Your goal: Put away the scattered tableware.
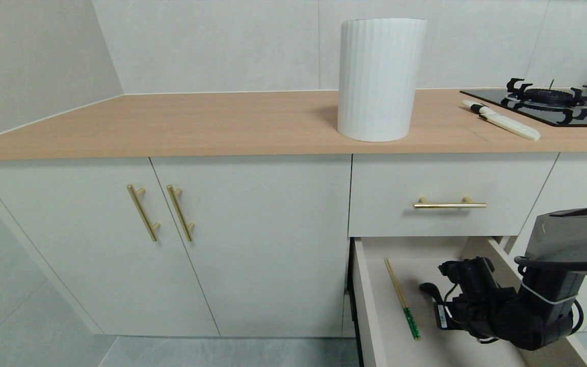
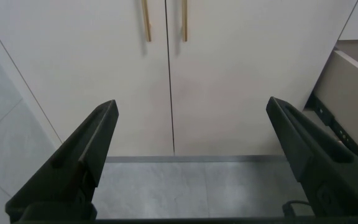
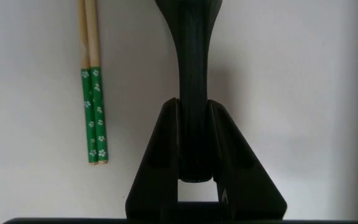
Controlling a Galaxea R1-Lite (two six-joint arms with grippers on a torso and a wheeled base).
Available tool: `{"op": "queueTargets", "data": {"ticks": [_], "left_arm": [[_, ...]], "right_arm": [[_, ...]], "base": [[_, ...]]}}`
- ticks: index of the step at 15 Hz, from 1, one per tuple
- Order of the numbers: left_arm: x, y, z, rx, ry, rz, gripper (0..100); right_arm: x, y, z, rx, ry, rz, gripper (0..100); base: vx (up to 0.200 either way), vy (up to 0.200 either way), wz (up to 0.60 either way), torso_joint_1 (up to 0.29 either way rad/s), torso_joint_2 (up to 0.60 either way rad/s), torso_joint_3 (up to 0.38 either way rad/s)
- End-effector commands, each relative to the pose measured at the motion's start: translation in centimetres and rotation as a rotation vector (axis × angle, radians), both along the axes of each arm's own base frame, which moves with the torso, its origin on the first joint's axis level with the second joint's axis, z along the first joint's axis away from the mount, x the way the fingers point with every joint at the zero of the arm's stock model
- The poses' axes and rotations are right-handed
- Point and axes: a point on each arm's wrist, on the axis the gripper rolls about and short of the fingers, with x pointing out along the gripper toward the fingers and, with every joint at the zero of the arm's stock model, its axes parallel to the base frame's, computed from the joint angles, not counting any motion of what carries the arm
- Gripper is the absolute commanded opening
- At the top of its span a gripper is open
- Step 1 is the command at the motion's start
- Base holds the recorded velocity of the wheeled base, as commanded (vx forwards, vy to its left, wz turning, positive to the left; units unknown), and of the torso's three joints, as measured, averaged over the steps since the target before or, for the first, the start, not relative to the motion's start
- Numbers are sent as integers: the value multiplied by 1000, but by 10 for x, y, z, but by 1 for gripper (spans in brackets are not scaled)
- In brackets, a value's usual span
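Your right hand [image 3: 194, 107] was clenched on the handle of a black spoon [image 3: 188, 50], low in the lower right of the head view and inside the open drawer [image 1: 364, 306]. The spoon's broad end pointed away from the fingers, towards the back of the drawer. Whether it already touched the drawer floor I could not tell.

The step in hand looked to be laying that spoon down. To do it well, you needed to bring it low and level before letting go, so that it would settle rather than drop and skid. A pair of chopsticks [image 1: 401, 298] with green ends lay just beside the spoon, towards the left of the frame and apart from it. Setting the spoon down parallel to them, with the gap kept, would have saved knocking them askew. After release, a straight lift was the safe way out, since the drawer's far wall and the closed drawer front [image 1: 450, 205] above were near.

Your left hand [image 2: 191, 109] was spread wide and held nothing, facing the cabinet doors [image 2: 169, 68].

Farther off, on the table [image 1: 196, 122], a pale-handled knife [image 1: 502, 121] lay at the upper right beside the hob [image 1: 548, 102]. It was probably the next piece to collect. A white ribbed canister [image 1: 379, 79] stood upright at upper centre.
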Motion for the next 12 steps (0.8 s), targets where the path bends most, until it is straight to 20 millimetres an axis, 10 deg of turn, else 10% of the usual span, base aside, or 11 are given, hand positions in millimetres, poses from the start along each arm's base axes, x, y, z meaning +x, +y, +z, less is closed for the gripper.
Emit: {"op": "queueTargets", "data": {"ticks": [1,8,12], "left_arm": [[0,0,0,0,2,1,100],[0,0,0,2,1,0,100],[0,0,0,0,2,0,100]], "right_arm": [[0,0,-1,0,2,0,100],[0,0,3,3,-9,-1,100],[-5,-2,44,34,-109,3,100]], "base": [[0,0,0,0,0,0],[0,0,0,0,0,0],[0,0,0,0,0,0]]}}
